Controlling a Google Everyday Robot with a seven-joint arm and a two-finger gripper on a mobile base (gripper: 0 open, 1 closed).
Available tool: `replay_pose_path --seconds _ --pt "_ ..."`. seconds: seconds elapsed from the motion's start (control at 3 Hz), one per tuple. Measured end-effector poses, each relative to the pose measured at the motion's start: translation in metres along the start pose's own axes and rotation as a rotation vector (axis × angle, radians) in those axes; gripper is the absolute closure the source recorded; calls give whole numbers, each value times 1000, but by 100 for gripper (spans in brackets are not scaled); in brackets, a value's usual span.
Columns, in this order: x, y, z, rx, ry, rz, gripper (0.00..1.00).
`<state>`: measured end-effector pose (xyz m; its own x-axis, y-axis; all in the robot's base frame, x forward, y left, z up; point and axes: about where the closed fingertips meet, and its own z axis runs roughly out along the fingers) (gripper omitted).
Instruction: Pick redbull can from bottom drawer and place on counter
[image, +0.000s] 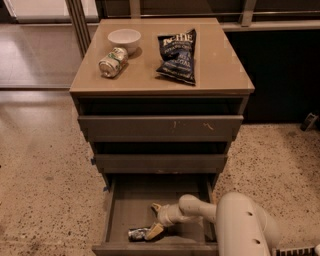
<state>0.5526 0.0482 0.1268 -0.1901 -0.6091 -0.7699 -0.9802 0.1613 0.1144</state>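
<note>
The redbull can (136, 233) lies on its side near the front of the open bottom drawer (117, 210). My gripper (152, 219) is down inside this drawer, reaching in from the right, with its fingers spread open. The lower finger (154, 231) sits right against the can's right end, and the upper finger is apart from it. The can is not between the fingers. The tan counter (220, 70) tops the cabinet above.
On the counter are a fatter green-and-silver can (113, 62) lying on its side, a white bowl (124, 39) and a dark chip bag (177, 55). The two upper drawers (160, 127) are slightly open. My white arm (240, 225) fills the lower right.
</note>
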Motion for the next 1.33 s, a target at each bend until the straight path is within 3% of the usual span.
replay_pose_path --seconds 0.33,0.67,1.33 --pt "6 1 7 -11 6 4 21" --pt "11 3 14 -27 14 7 39" --pt "11 4 10 -21 -12 12 86"
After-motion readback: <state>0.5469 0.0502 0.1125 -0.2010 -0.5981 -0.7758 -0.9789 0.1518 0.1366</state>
